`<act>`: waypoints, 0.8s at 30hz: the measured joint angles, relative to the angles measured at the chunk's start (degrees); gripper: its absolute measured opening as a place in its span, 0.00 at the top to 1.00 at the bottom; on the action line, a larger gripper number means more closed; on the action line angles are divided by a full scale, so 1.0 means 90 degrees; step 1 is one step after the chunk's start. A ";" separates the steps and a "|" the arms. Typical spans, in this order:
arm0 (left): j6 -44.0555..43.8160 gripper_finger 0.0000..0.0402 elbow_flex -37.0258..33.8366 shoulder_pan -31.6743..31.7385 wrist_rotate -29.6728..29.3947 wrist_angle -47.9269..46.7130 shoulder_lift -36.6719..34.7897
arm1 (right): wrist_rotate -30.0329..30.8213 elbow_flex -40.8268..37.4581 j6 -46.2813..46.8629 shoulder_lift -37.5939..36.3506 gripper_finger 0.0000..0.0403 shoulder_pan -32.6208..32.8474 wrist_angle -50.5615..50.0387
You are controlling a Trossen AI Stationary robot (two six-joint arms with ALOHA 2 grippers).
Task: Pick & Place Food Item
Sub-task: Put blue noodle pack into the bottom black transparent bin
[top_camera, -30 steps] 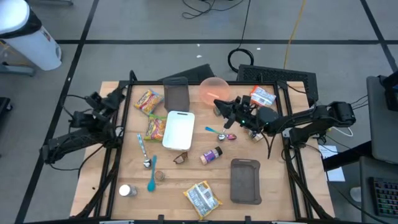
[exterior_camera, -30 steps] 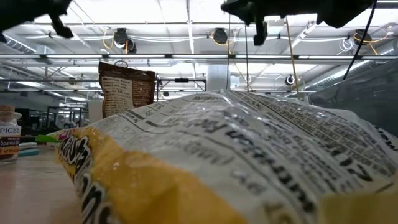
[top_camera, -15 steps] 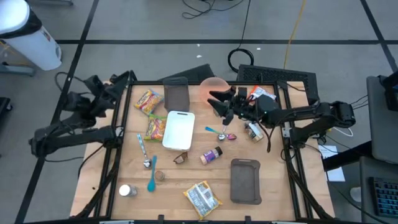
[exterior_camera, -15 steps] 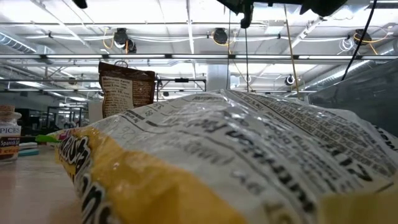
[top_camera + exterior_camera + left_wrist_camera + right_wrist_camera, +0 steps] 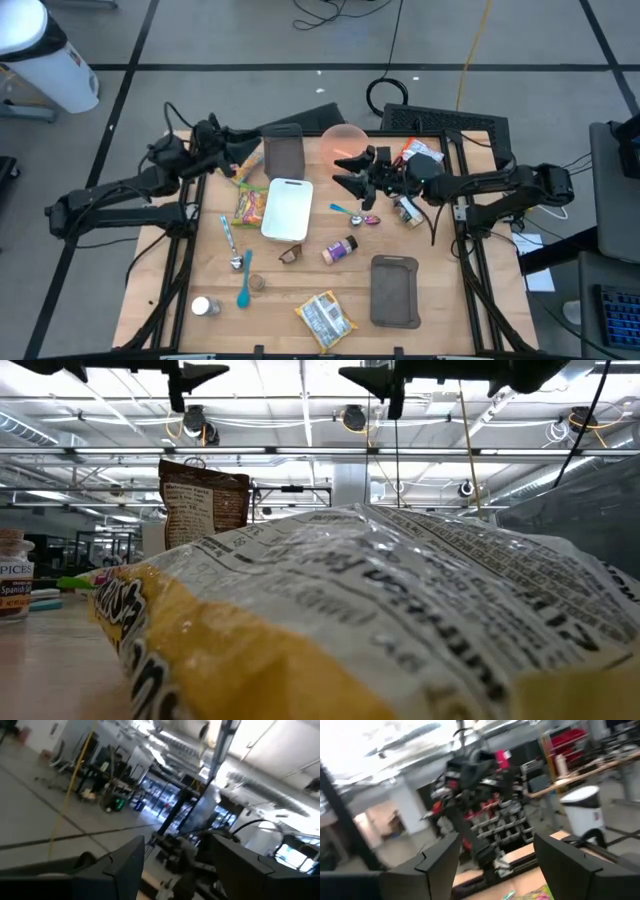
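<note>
Snack bag [image 5: 242,160] under left end effector [image 5: 245,152] (open, empty), right end effector [image 5: 347,172] open

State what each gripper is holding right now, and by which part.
Nothing is held. The left gripper is open in the air above the snack bag at the table's far left, and the right gripper is open above the table's middle, beside the pink bowl.

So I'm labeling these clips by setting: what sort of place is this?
Likely a robotics lab in an industrial hall: a wooden table framed by a black rig, cables trailing across a taped concrete floor, and exposed ceiling pipes above.
</note>
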 joint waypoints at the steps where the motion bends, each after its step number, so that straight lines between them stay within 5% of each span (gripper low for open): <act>1: 0.0006 0.44 0.0001 0.0000 -0.0058 -0.0110 -0.0004 | -0.0227 0.0000 -0.0021 -0.0056 0.39 -0.0101 -0.0221; 7: 0.0028 0.50 0.0293 0.0005 -0.0676 -0.1394 -0.0174 | -0.1490 -0.0005 0.0258 -0.0440 0.40 -0.0828 -0.1269; 16: 0.0364 0.55 0.2041 0.0110 -0.1862 -0.4871 0.0083 | -0.3334 -0.0005 0.0518 -0.0598 0.40 -0.1558 -0.2628; 24: 0.0710 0.55 0.3276 0.1527 -0.2922 -0.6269 0.0684 | -0.3438 -0.0005 0.0158 -0.0595 0.40 -0.1599 -0.2725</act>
